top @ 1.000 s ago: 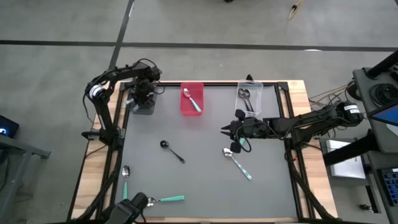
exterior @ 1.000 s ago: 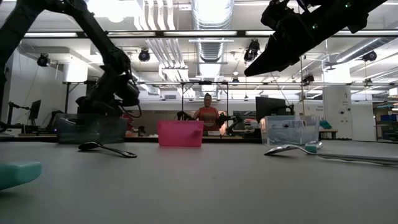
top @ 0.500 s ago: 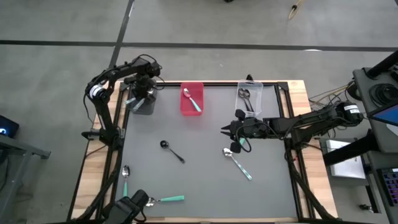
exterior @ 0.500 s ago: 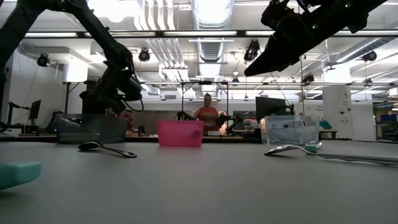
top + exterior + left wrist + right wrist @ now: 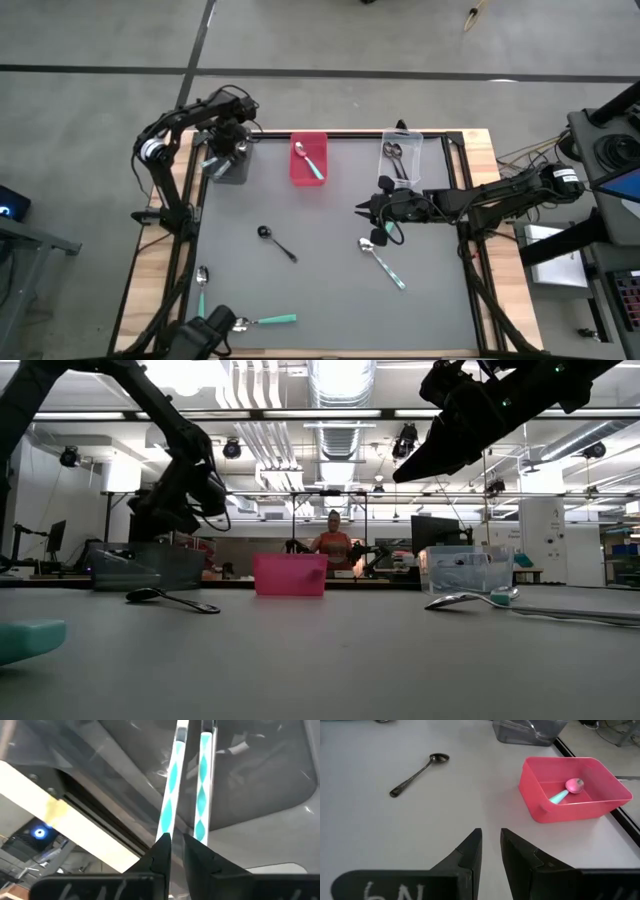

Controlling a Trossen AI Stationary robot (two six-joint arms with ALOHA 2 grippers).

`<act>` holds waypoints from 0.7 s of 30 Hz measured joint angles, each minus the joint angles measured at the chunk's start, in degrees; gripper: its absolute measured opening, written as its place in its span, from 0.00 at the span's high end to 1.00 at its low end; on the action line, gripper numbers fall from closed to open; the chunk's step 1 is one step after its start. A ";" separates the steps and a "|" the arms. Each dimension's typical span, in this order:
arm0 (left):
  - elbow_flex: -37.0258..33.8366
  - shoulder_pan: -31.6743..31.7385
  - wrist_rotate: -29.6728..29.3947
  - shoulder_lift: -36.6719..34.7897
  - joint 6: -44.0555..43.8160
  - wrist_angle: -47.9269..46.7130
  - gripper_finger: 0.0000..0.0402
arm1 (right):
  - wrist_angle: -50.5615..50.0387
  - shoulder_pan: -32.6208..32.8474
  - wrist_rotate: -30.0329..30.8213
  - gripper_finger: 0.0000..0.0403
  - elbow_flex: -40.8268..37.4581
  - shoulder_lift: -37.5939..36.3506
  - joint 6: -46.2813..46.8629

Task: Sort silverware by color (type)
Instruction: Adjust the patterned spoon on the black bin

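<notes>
Left arm lifting off the grey bin

The left gripper [image 5: 228, 141] has risen and drawn back from above the grey bin [image 5: 229, 170] at the table's far-left corner.

Grey counter [image 5: 330, 210] carries dark bin [image 5: 229, 166], pink bin [image 5: 308, 160], clear bin [image 5: 402, 152]; loose: black spoon [image 5: 277, 242], four teal-handled pieces [image 5: 383, 262].

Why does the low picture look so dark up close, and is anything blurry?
In the low view, bright ceiling lights leave both arms as silhouettes, and the teal spoon handle nearest the lens is a blur. In the left wrist view, glare streaks the clear grey plastic bin holding two patterned spoon handles.
</notes>
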 joint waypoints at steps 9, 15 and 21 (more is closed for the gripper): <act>-0.98 0.29 0.04 -0.54 1.51 2.11 0.78 | -0.01 0.02 0.00 0.85 0.00 0.00 0.13; -1.12 0.29 0.74 -0.54 1.52 3.16 0.74 | -0.01 -0.01 0.00 0.85 0.00 0.00 0.13; -1.51 0.29 0.74 -0.06 1.52 3.90 0.75 | -0.01 0.00 0.00 0.85 0.00 0.00 0.13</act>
